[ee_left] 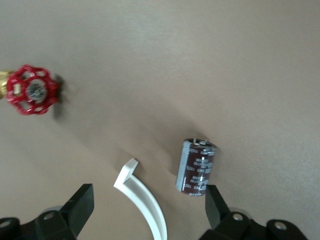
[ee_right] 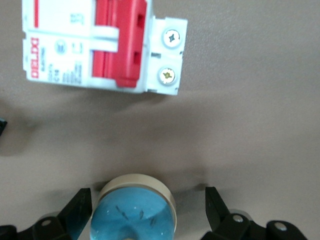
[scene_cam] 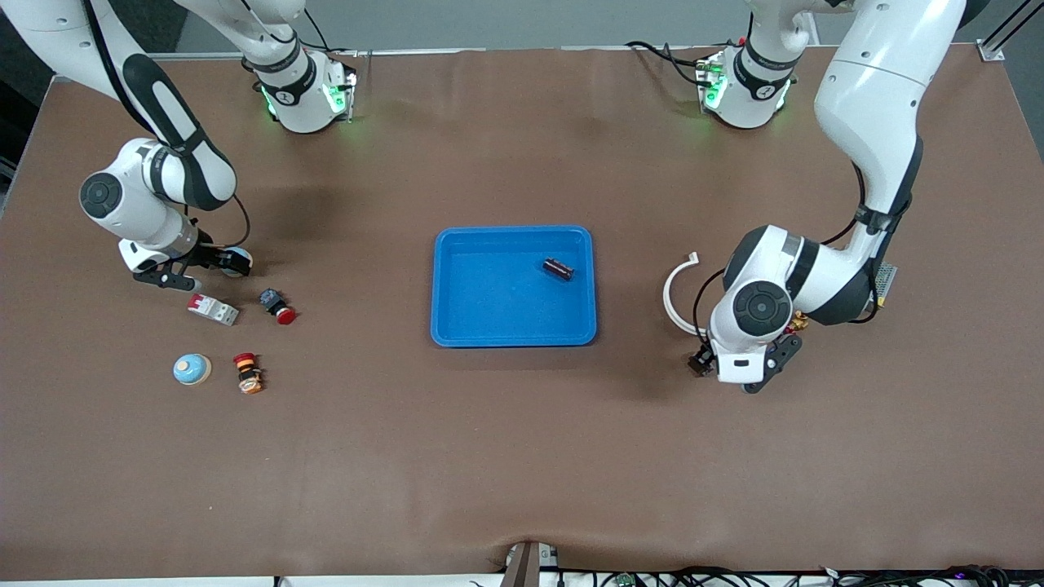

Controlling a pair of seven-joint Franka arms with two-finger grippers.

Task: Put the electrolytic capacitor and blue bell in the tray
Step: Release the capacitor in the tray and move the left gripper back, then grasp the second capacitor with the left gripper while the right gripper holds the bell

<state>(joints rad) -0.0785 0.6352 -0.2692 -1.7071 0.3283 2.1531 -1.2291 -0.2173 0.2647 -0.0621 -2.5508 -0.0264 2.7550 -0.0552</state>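
The bright-blue tray [scene_cam: 440, 285] sits mid-table with one dark electrolytic capacitor [scene_cam: 559, 267] lying in it. A second capacitor [ee_left: 196, 167] lies on the table beside one finger of my open left gripper [ee_left: 147, 200], which is low over the table [scene_cam: 703, 362] toward the left arm's end. My right gripper [ee_right: 147, 200] is open and low around a blue bell [ee_right: 135, 215] with a cream base. The bell sits close to one finger, with a gap to the other. In the front view this bell [scene_cam: 241, 262] shows at the right gripper's [scene_cam: 227, 260] tips.
Another blue bell [scene_cam: 192, 369] sits nearer the front camera. A red-and-white circuit breaker [scene_cam: 212, 310] [ee_right: 100, 45] and two red push buttons [scene_cam: 277, 306] [scene_cam: 247, 373] lie around it. A white arc strip [scene_cam: 673, 293] [ee_left: 137, 190] and a red valve [scene_cam: 798, 322] [ee_left: 31, 90] lie by the left gripper.
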